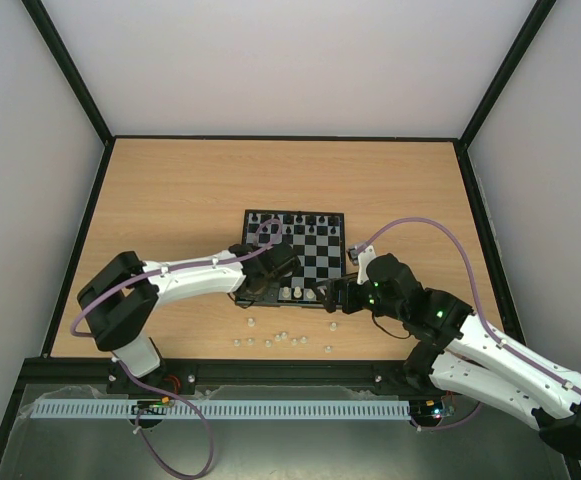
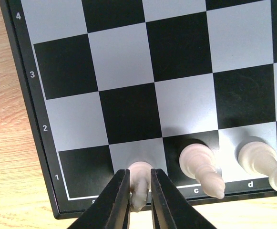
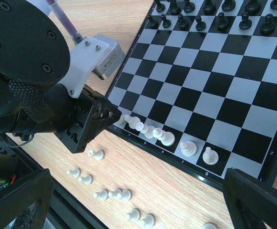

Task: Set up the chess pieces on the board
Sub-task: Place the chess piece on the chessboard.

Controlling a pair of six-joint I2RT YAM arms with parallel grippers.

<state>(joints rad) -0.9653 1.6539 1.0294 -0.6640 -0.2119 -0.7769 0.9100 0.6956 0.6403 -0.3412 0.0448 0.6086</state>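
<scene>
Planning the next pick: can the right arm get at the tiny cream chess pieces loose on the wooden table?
Probably yes: the right gripper hangs open over the loose cream pieces, nothing between; the left gripper grips another cream piece at the black-and-grey chessboard.

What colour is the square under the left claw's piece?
Pale grey; the square under the piece shows best in the left wrist view.

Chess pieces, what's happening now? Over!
Left gripper shut on white piece at b1. Right gripper open. Loose white pieces on table. Nothing blocking b1.
</scene>
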